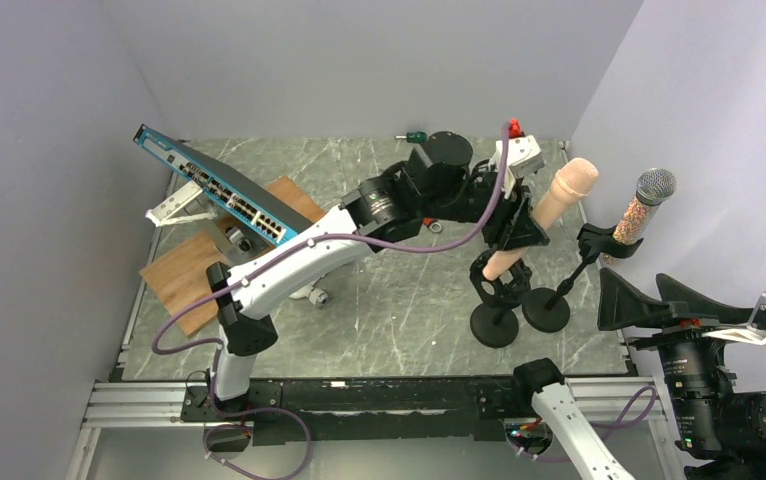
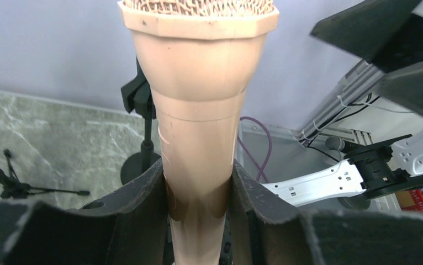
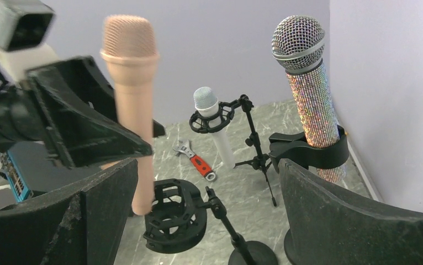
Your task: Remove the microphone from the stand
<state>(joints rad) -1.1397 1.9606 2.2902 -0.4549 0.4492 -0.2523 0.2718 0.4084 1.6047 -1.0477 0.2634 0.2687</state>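
The left gripper is clamped on the body of the peach microphone, one finger on each side, just below the flared head. In the top view the microphone is tilted: head toward 1 o'clock, lower end toward 7 o'clock. The lower end sits just beside the ring of the black shock-mount stand — whether it touches the ring cannot be told. The right gripper is spread wide and holds nothing; it hovers near the stands, at 4 o'clock of the table. A glitter-covered microphone stands upright in a clip stand — at 3 o'clock of the shock-mount stand.
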